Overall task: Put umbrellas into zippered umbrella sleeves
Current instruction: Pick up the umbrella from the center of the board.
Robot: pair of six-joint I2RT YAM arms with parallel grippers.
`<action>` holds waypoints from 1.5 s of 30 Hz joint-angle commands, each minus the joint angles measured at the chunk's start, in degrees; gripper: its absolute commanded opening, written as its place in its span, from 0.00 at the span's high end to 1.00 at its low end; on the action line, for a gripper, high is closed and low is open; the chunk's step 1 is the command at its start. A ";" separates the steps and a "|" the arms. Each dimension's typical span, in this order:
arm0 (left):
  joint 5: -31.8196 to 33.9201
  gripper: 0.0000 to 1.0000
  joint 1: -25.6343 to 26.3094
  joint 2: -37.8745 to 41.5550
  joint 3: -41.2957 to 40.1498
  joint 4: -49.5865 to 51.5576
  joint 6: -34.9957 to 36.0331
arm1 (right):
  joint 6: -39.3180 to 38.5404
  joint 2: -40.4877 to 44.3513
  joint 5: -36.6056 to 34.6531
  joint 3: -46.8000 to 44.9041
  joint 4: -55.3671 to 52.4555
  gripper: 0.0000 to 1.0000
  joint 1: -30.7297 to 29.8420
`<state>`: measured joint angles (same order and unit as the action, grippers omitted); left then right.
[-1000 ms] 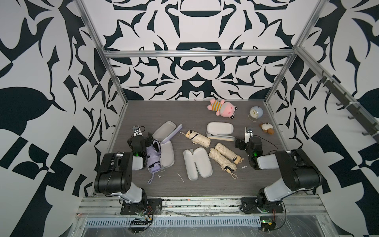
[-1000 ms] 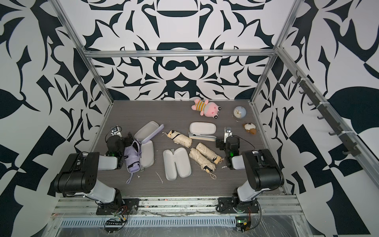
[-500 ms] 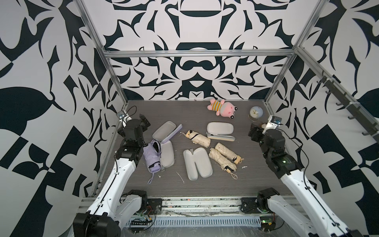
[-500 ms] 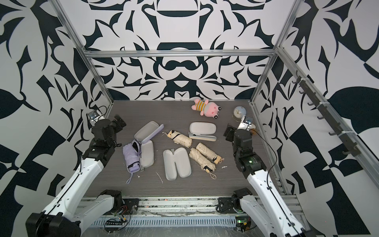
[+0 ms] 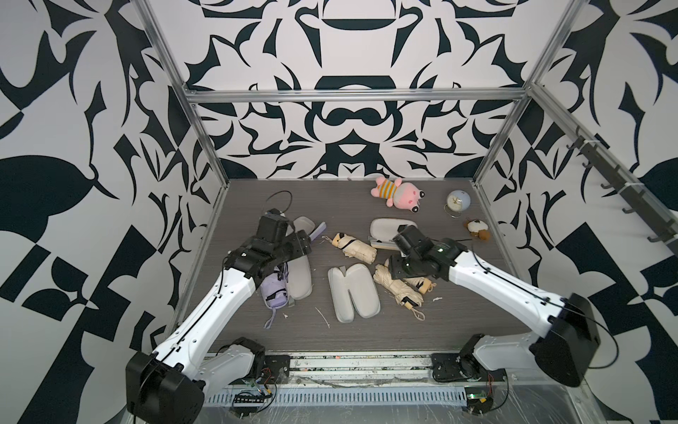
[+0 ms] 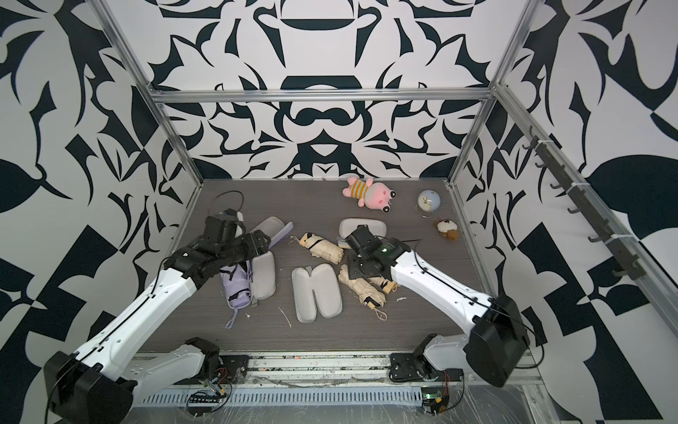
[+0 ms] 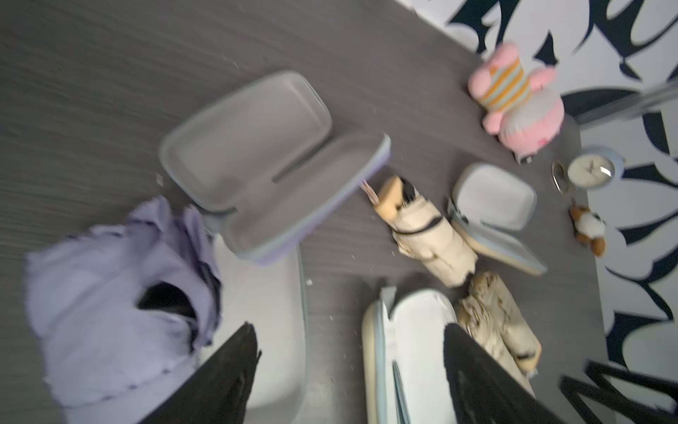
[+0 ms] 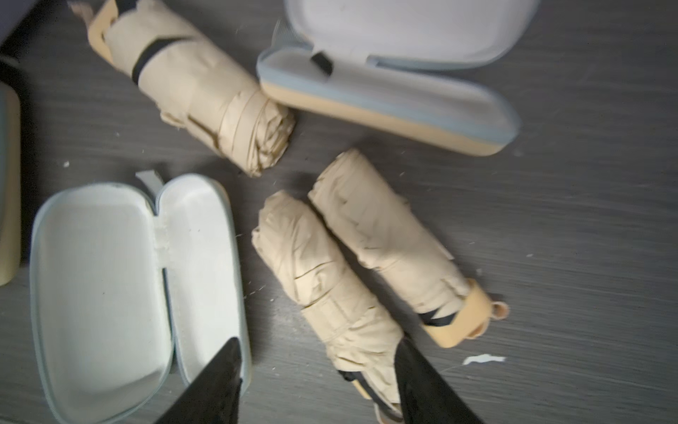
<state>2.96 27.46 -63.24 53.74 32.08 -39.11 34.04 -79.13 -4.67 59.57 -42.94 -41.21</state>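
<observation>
A: So, which step is in hand?

B: The pick, by my reading. No sleeve is closed around an umbrella yet. The right gripper [image 8: 317, 343] hangs low just right of the middle of the table [image 5: 367, 337]. Its jaws are apart, held above the nearer beige umbrella [image 8: 323, 279], and not clamped on it. The second beige umbrella [image 8: 385, 235] lies touching alongside.

A: And the other arm?

B: The left gripper [image 7: 348, 330] is spread wide and empty near the table's left edge. It is above the lavender umbrella [image 5: 275, 290], which lies partly over a flat-open beige sleeve [image 5: 301, 279]. The lavender sleeve [image 7: 257, 165] gapes just behind, toward the back-left corner.

A: What does the next move need?

B: Probably closing on that beige umbrella, lifting it, and laying it lengthwise in one half of the open middle sleeve [image 8: 102, 275] just beside it. Bunched fabric may slip, so a grip nearer the body looks safer than one at the handle end.
</observation>
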 commanded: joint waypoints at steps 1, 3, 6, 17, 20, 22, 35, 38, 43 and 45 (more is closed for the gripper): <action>-3.65 0.16 6.31 -2.33 -2.00 2.86 -5.63 | 5.44 -1.63 6.39 -2.13 3.79 0.43 -0.71; -4.96 0.16 9.45 -4.52 -3.82 0.86 -7.40 | 6.29 -1.88 6.71 -3.00 6.19 0.44 -0.71; -7.05 0.16 11.29 -7.86 -6.21 -2.15 -9.04 | -0.44 -1.75 2.05 0.93 -0.80 0.45 1.33; -14.33 0.41 11.21 -18.24 -9.81 -12.29 -9.32 | -17.98 -11.63 -1.14 4.67 -5.93 0.25 5.21; -14.39 0.50 10.78 -19.28 -10.98 -12.91 -8.79 | -20.38 -16.55 0.11 6.87 -5.28 0.24 5.51; -14.78 0.55 10.68 -19.59 -12.15 -14.13 -9.16 | -20.93 -19.40 1.81 7.38 -4.17 0.25 5.48; -17.64 0.78 10.68 -21.22 -17.25 -24.14 -15.15 | -21.84 -24.35 5.49 6.28 -0.97 0.35 5.08; -17.65 0.80 10.68 -21.15 -17.64 -24.65 -15.73 | -21.51 -24.09 7.71 6.96 -2.95 0.36 4.73; -16.51 0.84 10.68 -18.71 -19.91 -26.79 -17.81 | -20.55 -22.65 7.25 4.96 -2.51 0.35 4.34; -16.23 0.85 10.68 -19.11 -20.37 -28.17 -18.54 | -20.52 -24.48 4.94 5.25 -2.83 0.41 4.36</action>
<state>-13.76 38.26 -83.00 34.68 6.33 -55.96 13.26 -103.22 1.30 65.39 -45.12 -36.49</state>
